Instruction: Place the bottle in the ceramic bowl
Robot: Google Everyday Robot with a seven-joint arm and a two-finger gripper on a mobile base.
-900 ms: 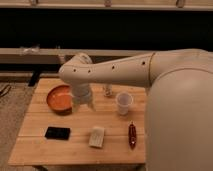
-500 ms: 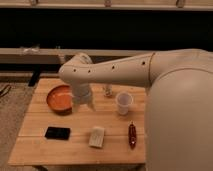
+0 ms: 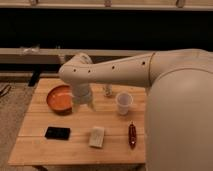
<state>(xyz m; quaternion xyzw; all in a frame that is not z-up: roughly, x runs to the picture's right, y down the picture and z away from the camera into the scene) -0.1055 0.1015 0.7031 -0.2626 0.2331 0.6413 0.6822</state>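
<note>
The ceramic bowl (image 3: pixel 58 98), orange-red inside with a darker rim, sits on the left part of the wooden table (image 3: pixel 40 147). The bottle (image 3: pixel 107 91), small, pale and upright, stands at the table's far middle, just left of the white cup (image 3: pixel 123 102). My gripper (image 3: pixel 86 104) hangs down from the white arm (image 3: pixel 115 72) between the bowl and the bottle, close to the bowl's right rim. It is apart from the bottle and holds nothing that I can see. The arm leaves the bottle's left side in view.
A black flat phone-like object (image 3: pixel 57 133) lies front left. A pale packet (image 3: pixel 97 136) lies front middle. A dark red elongated object (image 3: pixel 132 135) lies front right. My white body (image 3: pixel 180 120) fills the right side. A dark bench or rail runs behind the table.
</note>
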